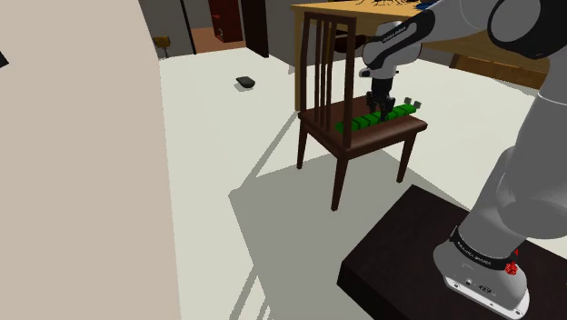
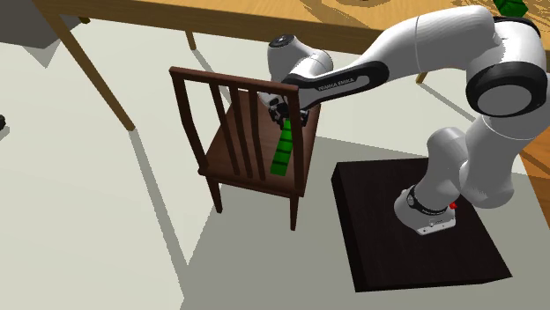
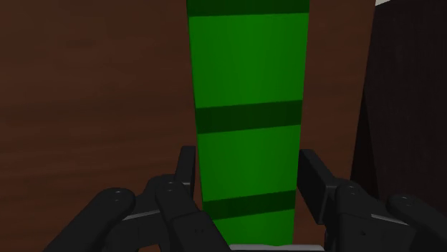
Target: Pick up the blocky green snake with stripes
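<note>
My claw [image 3: 246, 165] is open around the green striped snake [image 3: 247, 64], fingers on both sides; it is lying along the chair seat [image 3: 93, 93].

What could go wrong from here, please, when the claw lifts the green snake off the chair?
1. The claw sits over the striped green snake with a long stretch running ahead of it, so that free length may sag or twist loose on lifting.
2. The chair back stands close beside it; a swinging snake might catch its slats.
</note>
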